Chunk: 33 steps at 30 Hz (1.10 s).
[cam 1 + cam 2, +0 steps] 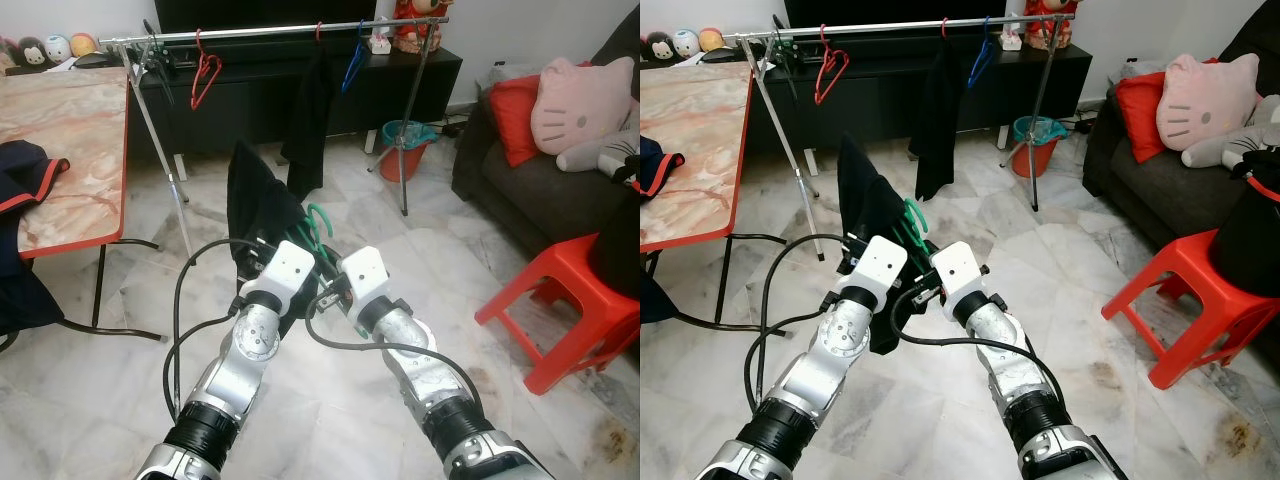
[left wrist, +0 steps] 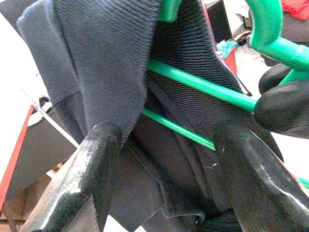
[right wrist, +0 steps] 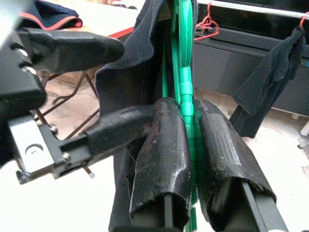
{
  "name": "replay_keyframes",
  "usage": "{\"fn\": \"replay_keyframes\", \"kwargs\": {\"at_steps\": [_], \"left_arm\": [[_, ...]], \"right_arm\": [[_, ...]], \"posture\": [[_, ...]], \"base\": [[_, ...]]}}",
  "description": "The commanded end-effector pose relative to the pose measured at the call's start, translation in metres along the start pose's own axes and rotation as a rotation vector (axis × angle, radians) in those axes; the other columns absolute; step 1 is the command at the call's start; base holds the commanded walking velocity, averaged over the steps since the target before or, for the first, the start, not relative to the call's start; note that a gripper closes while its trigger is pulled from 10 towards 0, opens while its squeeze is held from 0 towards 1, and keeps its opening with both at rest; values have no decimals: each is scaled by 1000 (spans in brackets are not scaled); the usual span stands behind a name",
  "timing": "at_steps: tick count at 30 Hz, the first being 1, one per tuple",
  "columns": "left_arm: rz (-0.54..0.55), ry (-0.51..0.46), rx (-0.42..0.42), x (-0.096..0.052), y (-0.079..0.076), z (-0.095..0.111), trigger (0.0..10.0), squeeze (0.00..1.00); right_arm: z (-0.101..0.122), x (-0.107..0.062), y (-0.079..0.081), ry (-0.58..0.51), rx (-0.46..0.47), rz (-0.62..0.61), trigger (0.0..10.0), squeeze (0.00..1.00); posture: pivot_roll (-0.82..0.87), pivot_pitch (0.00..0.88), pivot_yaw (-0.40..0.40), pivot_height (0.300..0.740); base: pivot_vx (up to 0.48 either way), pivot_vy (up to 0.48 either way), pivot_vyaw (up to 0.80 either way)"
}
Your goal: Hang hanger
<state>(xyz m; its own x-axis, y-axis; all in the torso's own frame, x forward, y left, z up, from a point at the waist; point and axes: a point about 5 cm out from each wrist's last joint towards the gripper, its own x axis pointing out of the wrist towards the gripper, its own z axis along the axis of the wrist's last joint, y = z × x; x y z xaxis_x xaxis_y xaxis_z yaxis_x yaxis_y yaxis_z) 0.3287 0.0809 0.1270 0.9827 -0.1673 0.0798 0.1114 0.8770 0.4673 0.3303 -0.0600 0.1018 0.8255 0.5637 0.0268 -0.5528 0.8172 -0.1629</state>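
Right claw (image 3: pixel 193 145) clamps one green hanger (image 3: pixel 185 58) bearing one dark garment (image 2: pixel 106 67); left claw (image 2: pixel 169 159) gapes apart.

Part of the green hanger (image 1: pixel 318 222) was buried under the dark garment (image 1: pixel 262 205), its hook and much of its frame poked out. The robot's own wrists blocked both sets of fingertips in the head views. The red stool (image 1: pixel 566 300) got cut off at the edge.

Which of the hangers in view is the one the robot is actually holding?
The green hanger, carrying a dark garment, clamped by the right gripper. The red hanger and blue hanger hang on the rail.
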Motion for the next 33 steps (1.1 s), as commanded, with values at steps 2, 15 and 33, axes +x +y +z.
{"fn": "replay_keyframes", "kwargs": {"at_steps": [2,15,33], "left_arm": [[12,-16,30,3,-1,3,10000,0],[143,22,64,5,20,-4,10000,0],[179,58,73,7,21,-9,10000,0]], "right_arm": [[15,3,2,-67,2,11,0,0],[15,-1,8,-68,11,32,0,0],[17,-14,24,-62,27,114,0,0]], "posture": [[68,0,-78,740],[67,0,-79,740],[64,0,-81,740]], "base": [[0,0,0],[0,0,0],[0,0,0]]}}
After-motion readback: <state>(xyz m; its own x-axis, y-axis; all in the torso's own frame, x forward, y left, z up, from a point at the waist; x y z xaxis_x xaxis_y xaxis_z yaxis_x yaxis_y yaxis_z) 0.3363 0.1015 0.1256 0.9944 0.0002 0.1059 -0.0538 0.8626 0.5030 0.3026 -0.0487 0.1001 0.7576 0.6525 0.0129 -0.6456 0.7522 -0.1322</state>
